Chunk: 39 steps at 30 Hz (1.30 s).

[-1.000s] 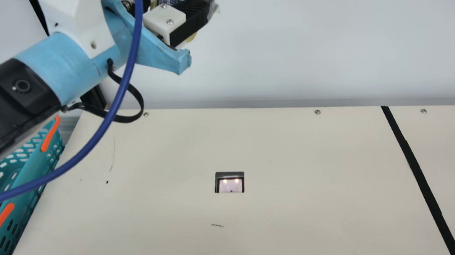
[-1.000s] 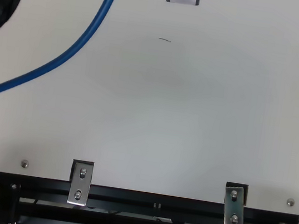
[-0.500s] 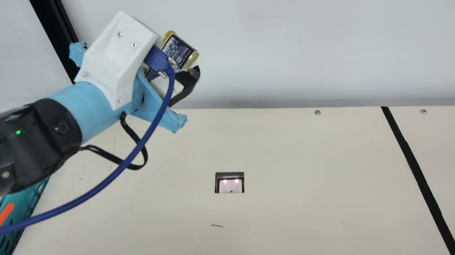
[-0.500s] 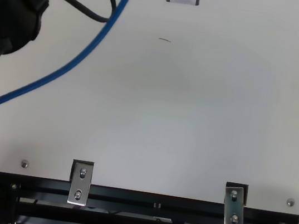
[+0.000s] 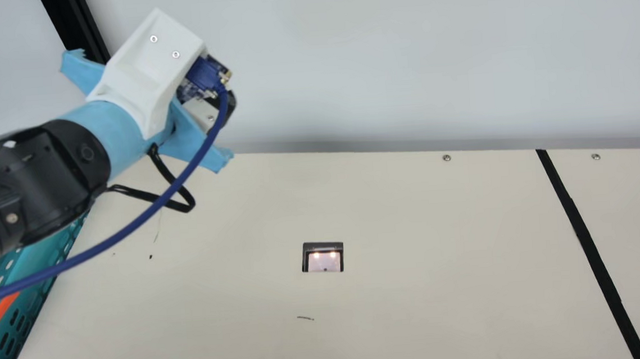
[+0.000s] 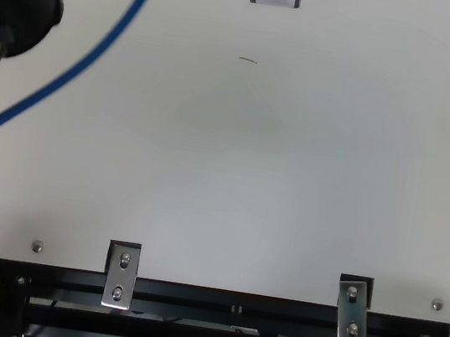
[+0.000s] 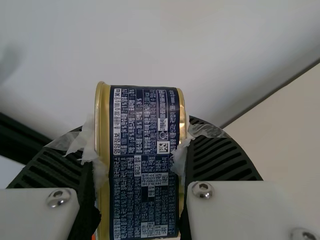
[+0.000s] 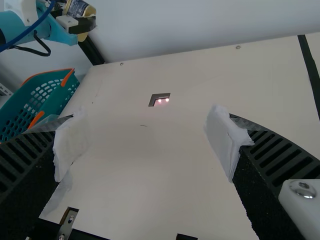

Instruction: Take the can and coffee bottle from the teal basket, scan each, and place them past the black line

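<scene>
Clasping a gold-rimmed, navy-labelled metal can (image 7: 145,160), left gripper (image 5: 230,104) closed snugly around it, 2 ribbed fingers (image 7: 220,155), right gripper (image 8: 145,142) spread wide, empty, perforated teal basket (image 8: 60,97)

Main view: a pale wall (image 5: 379,57) stands behind the cream table (image 5: 417,285), with a black post (image 5: 75,27) toward the view's left. Screw heads (image 5: 446,157) line the table's far edge; a short dark mark (image 5: 305,318), a black speck (image 5: 151,256) and a faint scratch (image 5: 158,227) mark its surface. Top view: two metal brackets (image 6: 122,276) overlap black rails (image 6: 230,302) along the near edge.
</scene>
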Each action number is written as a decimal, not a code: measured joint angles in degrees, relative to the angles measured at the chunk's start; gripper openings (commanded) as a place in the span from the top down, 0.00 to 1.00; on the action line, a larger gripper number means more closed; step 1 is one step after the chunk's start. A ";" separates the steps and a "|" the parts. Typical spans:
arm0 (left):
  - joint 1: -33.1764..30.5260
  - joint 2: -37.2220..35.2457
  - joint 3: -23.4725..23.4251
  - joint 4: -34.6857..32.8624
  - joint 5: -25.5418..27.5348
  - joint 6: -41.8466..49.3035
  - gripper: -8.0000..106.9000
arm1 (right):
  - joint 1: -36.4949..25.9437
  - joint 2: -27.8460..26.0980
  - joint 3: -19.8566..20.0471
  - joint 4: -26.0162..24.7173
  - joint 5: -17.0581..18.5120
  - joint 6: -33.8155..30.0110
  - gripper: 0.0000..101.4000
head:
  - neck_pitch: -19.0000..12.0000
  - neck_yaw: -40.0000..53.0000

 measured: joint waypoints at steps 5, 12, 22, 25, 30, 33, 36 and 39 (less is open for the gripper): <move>0.06 1.01 0.63 -3.66 8.21 4.66 0.84 | 0.00 0.00 0.00 0.00 0.00 0.00 0.00 | 0.00 0.00; 0.33 -0.61 0.66 -20.64 16.84 19.80 0.84 | 0.00 0.00 0.00 0.00 0.00 0.00 0.00 | 0.00 0.00; 8.67 0.37 -13.67 -50.62 36.78 44.67 0.84 | 0.00 0.00 0.00 0.00 0.00 0.00 0.00 | 0.00 0.00; 11.94 1.65 -18.61 -58.06 44.01 49.94 0.84 | 0.00 0.00 0.00 0.00 0.00 0.00 0.00 | 0.00 0.00; 14.91 1.49 -20.47 -66.92 50.94 54.49 0.84 | 0.00 0.00 0.00 0.00 0.00 0.00 0.00 | 0.00 0.00; 13.96 0.69 -16.98 -71.90 51.29 55.84 0.84 | 0.00 0.00 0.00 0.00 0.00 0.00 0.00 | 0.00 0.00; 12.37 -0.58 -10.96 -75.16 51.29 56.72 0.84 | 0.00 0.00 0.00 0.00 0.00 0.00 0.00 | 0.00 0.00; 9.93 -1.74 -5.10 -78.12 51.29 57.29 0.84 | 0.00 0.00 0.00 0.00 0.00 0.00 0.00 | 0.00 0.00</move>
